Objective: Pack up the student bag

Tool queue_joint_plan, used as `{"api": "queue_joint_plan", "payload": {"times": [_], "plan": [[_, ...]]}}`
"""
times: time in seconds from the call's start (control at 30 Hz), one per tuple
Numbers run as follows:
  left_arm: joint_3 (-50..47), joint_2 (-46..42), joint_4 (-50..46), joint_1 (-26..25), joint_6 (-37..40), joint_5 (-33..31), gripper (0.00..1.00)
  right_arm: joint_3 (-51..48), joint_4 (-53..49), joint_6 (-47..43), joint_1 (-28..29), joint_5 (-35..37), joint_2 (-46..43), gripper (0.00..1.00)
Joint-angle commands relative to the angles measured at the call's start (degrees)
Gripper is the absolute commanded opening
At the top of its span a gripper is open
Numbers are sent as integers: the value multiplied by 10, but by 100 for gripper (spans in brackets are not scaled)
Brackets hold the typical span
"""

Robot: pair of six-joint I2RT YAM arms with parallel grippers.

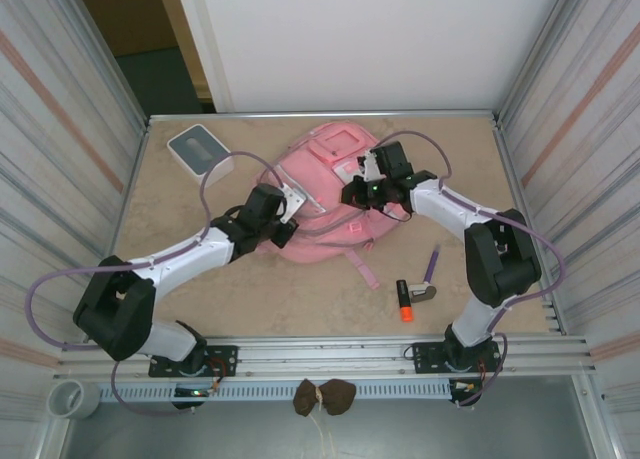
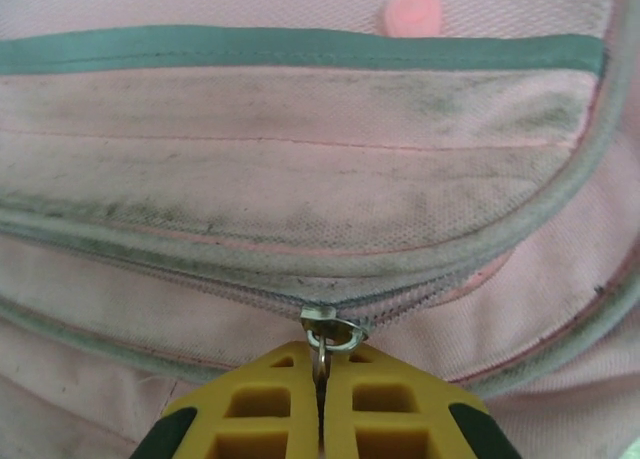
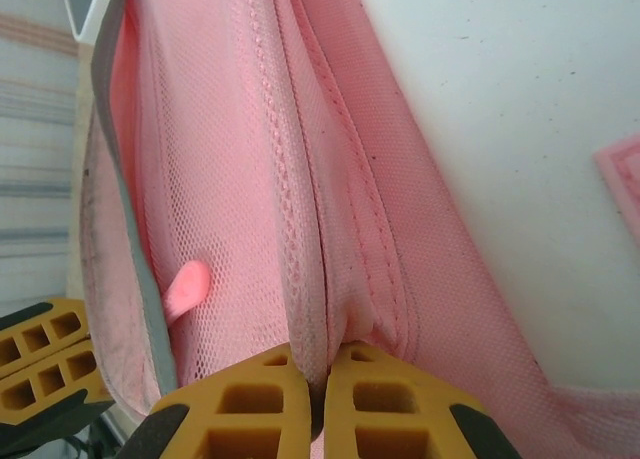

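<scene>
Right of the student bag (image 1: pixel 325 169) lie pen (image 1: pixel 433 263) and marker (image 1: pixel 404 301).

Left arm (image 1: pixel 185 254) and right arm (image 1: pixel 450 207) are showing white links, black joints; purple cables (image 1: pixel 70 273) are looping alongside; left claw (image 2: pixel 320 364) and right claw (image 3: pixel 320 364) are wearing yellow gridded fingers (image 2: pixel 255 404).

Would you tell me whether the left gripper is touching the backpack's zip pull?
Touching. In the left wrist view the left gripper is shut on the metal zip pull of the pink backpack, with the pull pinched between its yellow fingers.
</scene>
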Motion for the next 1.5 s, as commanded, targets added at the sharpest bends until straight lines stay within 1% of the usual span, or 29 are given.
{"api": "queue_joint_plan", "payload": {"times": [0.0,0.13,0.27,0.33,0.4,0.43,0.47,0.53,0.63,0.77,0.83,0.93,1.03,1.07,1.1,1.13,1.2,1.27,1.3,1.33,1.47], "plan": [[6,-12,-20,-17,-9,14,0,39,-48,-87,-43,-16,13,0],[40,20,-8,-56,-27,16,0,91,-91,-125,-64,-42,33,0],[83,64,-1,-82,-49,17,0,133,-126,-123,-87,-28,45,1],[98,80,2,-89,-63,19,0,124,-125,-108,-99,-20,30,6],[107,90,5,-94,-70,19,0,88,-112,-90,-105,-11,-4,17],[108,94,7,-96,-71,18,0,66,-105,-81,-105,-6,-23,20],[107,95,10,-96,-74,18,0,35,-93,-73,-104,-6,-47,24],[104,95,15,-97,-77,18,0,-26,-70,-50,-103,-5,-92,38],[94,92,26,-96,-81,25,0,-120,-20,-6,-94,1,-154,51],[86,93,33,-97,-80,28,0,-194,37,35,-58,25,-186,60],[84,94,33,-96,-79,25,0,-207,61,51,-42,46,-180,63],[83,94,34,-97,-80,21,0,-208,91,71,-22,64,-153,65],[78,90,32,-97,-79,17,0,-207,118,79,-12,76,-123,64],[77,89,28,-97,-76,12,0,-208,126,80,-12,75,-116,62],[76,87,20,-97,-72,2,0,-207,129,77,-15,77,-110,56],[74,84,12,-96,-69,-9,0,-207,127,73,-19,83,-107,49],[70,75,-8,-96,-57,-38,0,-211,123,64,-32,93,-105,23],[65,67,-25,-91,-46,-59,0,-217,119,53,-46,97,-108,7],[63,65,-31,-86,-40,-71,0,-218,113,43,-52,98,-110,1],[61,63,-36,-81,-36,-81,0,-217,108,34,-58,97,-112,0],[58,65,-59,-51,-34,-129,0,-197,69,-27,-72,91,-122,0]]}}
